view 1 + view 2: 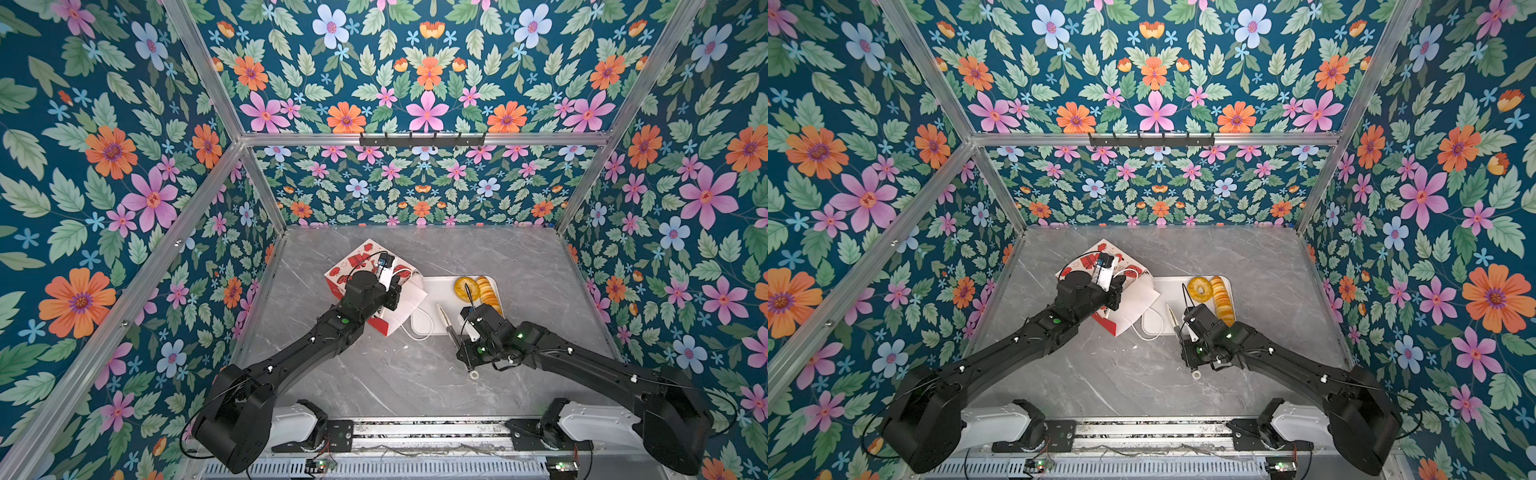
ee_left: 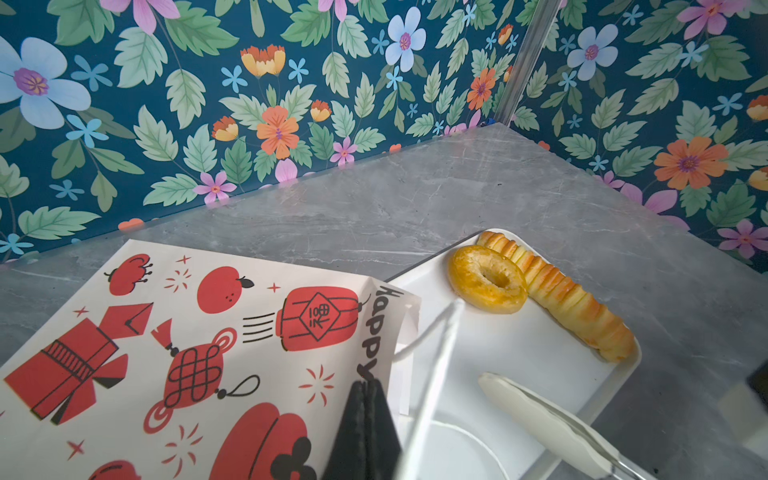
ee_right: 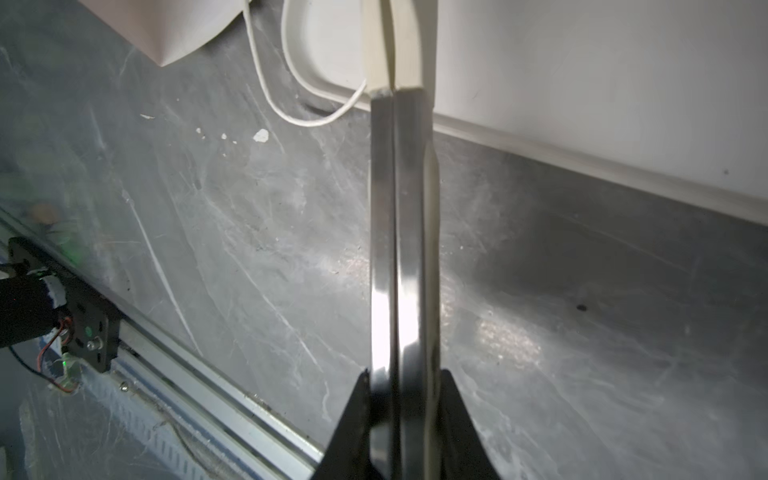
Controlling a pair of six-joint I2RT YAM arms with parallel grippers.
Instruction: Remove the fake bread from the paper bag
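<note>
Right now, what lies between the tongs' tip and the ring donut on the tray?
Only bare white tray; the left wrist view shows it between the tongs and the ring donut.

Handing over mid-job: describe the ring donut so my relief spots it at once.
On the grey table, right of the paper bag, lies a white tray. At its far end, the ring donut is the round golden piece with a hole, just left of the long twisted stick.
</note>
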